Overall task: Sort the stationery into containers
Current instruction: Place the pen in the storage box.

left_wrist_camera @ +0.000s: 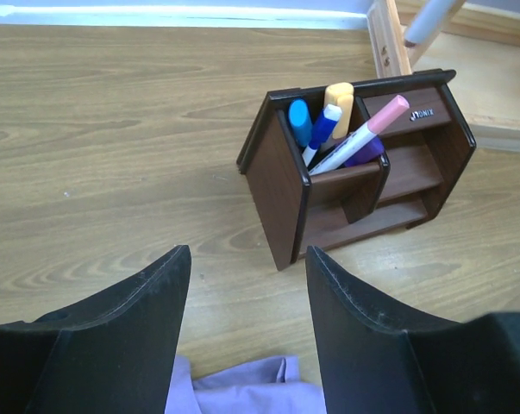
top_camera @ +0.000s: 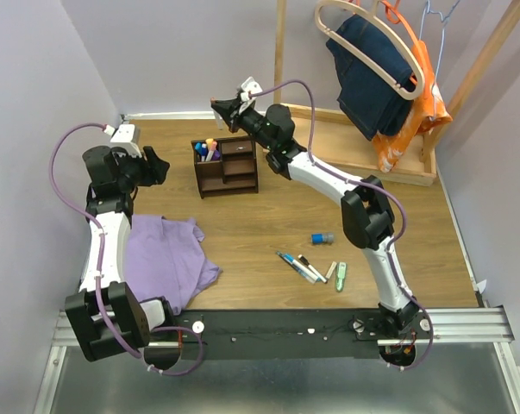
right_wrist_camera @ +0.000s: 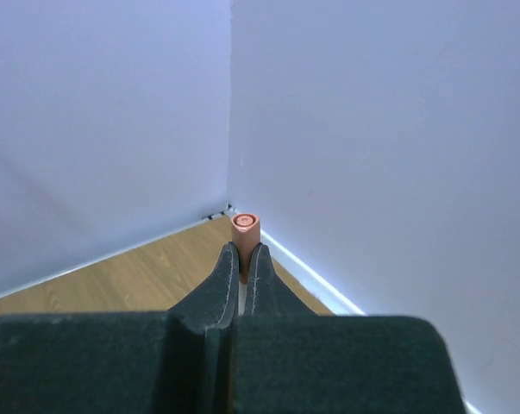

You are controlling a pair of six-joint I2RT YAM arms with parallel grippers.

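Note:
The dark brown organiser (top_camera: 227,167) stands on the table at the back, with several pens (top_camera: 207,150) upright in its left compartment. It also shows in the left wrist view (left_wrist_camera: 281,185) with blue, yellow, pink and purple pens (left_wrist_camera: 337,129). My right gripper (top_camera: 218,105) is raised behind the organiser, near the back wall. In the right wrist view it (right_wrist_camera: 242,254) is shut on a pen with an orange-pink cap (right_wrist_camera: 244,226). My left gripper (top_camera: 160,166) is open and empty left of the organiser (left_wrist_camera: 247,259). Loose pens (top_camera: 301,266), a blue-grey cylinder (top_camera: 322,237) and a pale green piece (top_camera: 341,276) lie at the front right.
A purple cloth (top_camera: 165,254) lies at the front left, under my left arm, and shows between the left fingers (left_wrist_camera: 242,388). The light wooden rack base (top_camera: 363,142) with hanging clothes (top_camera: 376,69) stands at the back right. Walls close in at the back and left.

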